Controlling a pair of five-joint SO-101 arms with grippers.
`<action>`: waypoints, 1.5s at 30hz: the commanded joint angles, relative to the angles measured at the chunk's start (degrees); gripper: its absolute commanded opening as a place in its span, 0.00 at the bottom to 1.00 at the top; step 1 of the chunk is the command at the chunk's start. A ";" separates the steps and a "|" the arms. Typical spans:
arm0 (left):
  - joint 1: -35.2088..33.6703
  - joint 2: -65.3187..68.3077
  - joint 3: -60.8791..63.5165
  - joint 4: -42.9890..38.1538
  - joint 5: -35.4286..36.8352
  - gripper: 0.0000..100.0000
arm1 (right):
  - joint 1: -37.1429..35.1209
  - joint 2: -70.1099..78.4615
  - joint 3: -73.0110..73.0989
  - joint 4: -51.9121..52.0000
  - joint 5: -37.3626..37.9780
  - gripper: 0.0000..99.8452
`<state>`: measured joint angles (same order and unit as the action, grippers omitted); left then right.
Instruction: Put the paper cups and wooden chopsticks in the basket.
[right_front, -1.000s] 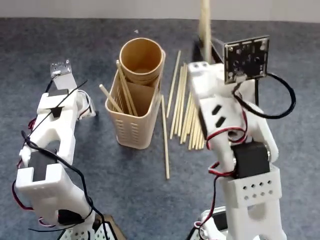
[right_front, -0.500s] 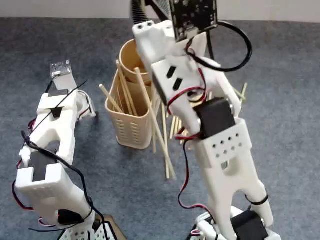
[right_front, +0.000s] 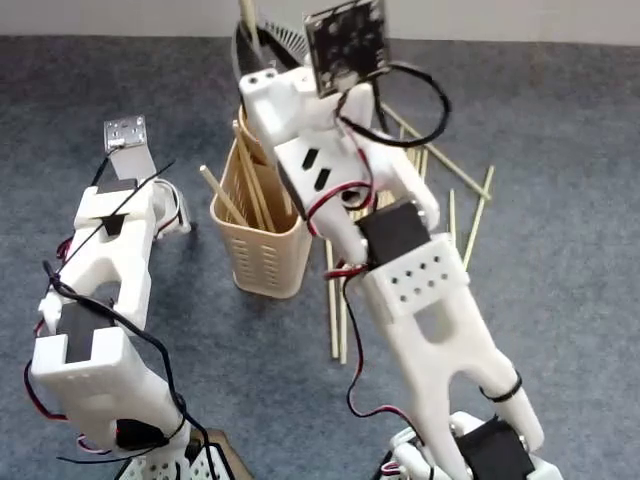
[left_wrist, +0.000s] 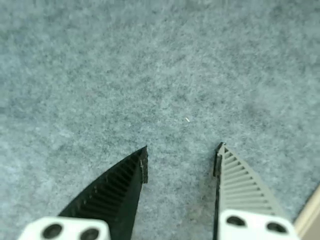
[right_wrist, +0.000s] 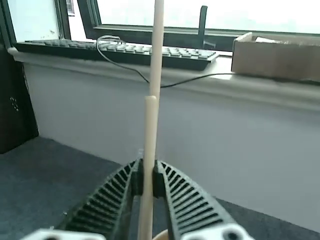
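Note:
A tan slotted basket (right_front: 265, 255) stands upright on the grey carpet with several wooden chopsticks (right_front: 222, 195) leaning in it. My right arm (right_front: 350, 190) stretches over the basket's far side and hides the paper cup inside. My right gripper (right_wrist: 147, 172) is shut on two upright chopsticks (right_wrist: 156, 75); their tips show above the arm (right_front: 247, 15). More loose chopsticks (right_front: 470, 215) lie scattered on the carpet to the right of the basket. My left gripper (left_wrist: 181, 150) is open above bare carpet, left of the basket.
A pair of chopsticks (right_front: 335, 310) lies on the floor just right of the basket's base. The left arm (right_front: 105, 260) runs along the left side. A wall, a sill and a keyboard (right_wrist: 115, 47) are behind the held sticks.
My right arm swung left from above the loose pile to over the basket, carrying chopsticks upright. The loose sticks on the right got scattered. The left arm stayed put.

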<state>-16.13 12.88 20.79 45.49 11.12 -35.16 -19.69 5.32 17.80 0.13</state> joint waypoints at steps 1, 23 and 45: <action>1.19 -0.40 -0.48 -0.53 -0.53 0.22 | -0.13 -1.98 7.08 -6.46 -0.53 0.01; 1.19 -0.40 -0.40 -0.53 -0.62 0.22 | -1.36 -30.46 36.62 -1.01 3.87 0.25; 1.80 -0.40 -0.48 -0.35 -0.44 0.22 | 29.14 16.04 3.21 39.16 9.23 0.25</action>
<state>-15.16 12.88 20.79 45.49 10.86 -7.74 -10.90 9.10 60.26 8.57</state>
